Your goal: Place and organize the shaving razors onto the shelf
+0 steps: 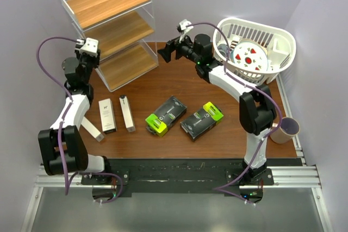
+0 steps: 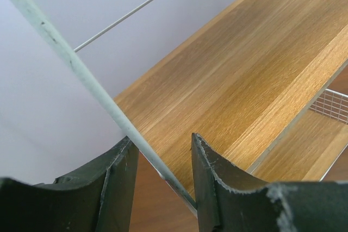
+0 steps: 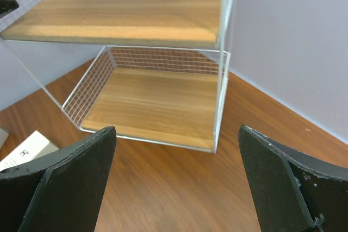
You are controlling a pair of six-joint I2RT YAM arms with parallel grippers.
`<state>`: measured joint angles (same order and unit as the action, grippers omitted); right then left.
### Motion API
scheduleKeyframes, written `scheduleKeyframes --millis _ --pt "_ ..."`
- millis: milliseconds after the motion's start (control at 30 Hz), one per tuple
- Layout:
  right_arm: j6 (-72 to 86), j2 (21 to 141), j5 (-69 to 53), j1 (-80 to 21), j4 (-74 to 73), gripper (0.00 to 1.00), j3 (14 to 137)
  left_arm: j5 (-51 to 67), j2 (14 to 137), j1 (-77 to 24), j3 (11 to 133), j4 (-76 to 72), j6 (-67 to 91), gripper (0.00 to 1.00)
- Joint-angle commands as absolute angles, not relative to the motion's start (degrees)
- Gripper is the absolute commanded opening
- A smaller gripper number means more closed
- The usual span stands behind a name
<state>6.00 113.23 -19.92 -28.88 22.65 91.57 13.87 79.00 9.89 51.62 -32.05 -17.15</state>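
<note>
The shelf (image 1: 111,1), a white wire rack with three wooden tiers, stands at the back left. Two black razor packs with lime-green ends (image 1: 166,115) (image 1: 202,119) lie on the table's middle. Three slim white/tan cartons (image 1: 107,115) (image 1: 127,113) (image 1: 92,129) lie to their left. My left gripper (image 1: 93,52) is at the shelf's left front corner. In the left wrist view it (image 2: 161,139) is partly open, with a thin white shelf post running between its fingers and a tier (image 2: 244,80) beyond. My right gripper (image 1: 167,52) (image 3: 176,134) is wide open and empty, facing the shelf's (image 3: 152,101) right side above the table.
A white slatted basket (image 1: 283,42) holding a round patterned item stands at the back right. A purple-rimmed cup (image 1: 286,129) lies at the table's right edge. One carton end (image 3: 27,148) shows at the right wrist view's lower left. Walls stand close behind the shelf.
</note>
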Motion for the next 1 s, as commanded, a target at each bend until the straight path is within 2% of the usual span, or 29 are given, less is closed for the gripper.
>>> scheduleKeyframes --millis 0,267,633,700,767,867,967 --pt "3.4 107.6 -17.8 -27.2 20.8 0.99 89.6 37.2 80.5 4.8 54.3 -30.5 -18.8 0.04" --pt "2.8 103.3 -17.5 -23.7 17.0 0.99 85.2 41.6 84.9 -1.0 56.9 -31.5 -20.4 0.03" --pt "-1.9 98.4 -15.7 -22.1 13.4 0.99 79.6 36.4 94.8 -4.9 65.4 -34.4 -15.7 0.04" --pt "-2.9 98.3 -15.1 -21.9 13.2 0.99 79.5 34.7 94.6 -4.9 64.8 -34.4 -15.5 0.11" --pt "-3.3 98.6 -14.8 -21.7 13.0 0.99 79.5 33.2 93.7 -4.9 63.7 -34.7 -14.3 0.30" --pt "-3.3 99.0 -14.6 -21.4 12.8 0.99 79.9 30.9 91.2 -4.9 61.6 -35.5 -11.5 0.46" --pt "-3.2 99.0 -14.6 -21.3 12.6 0.99 79.9 28.8 87.8 -4.9 59.9 -32.9 -9.3 0.56"
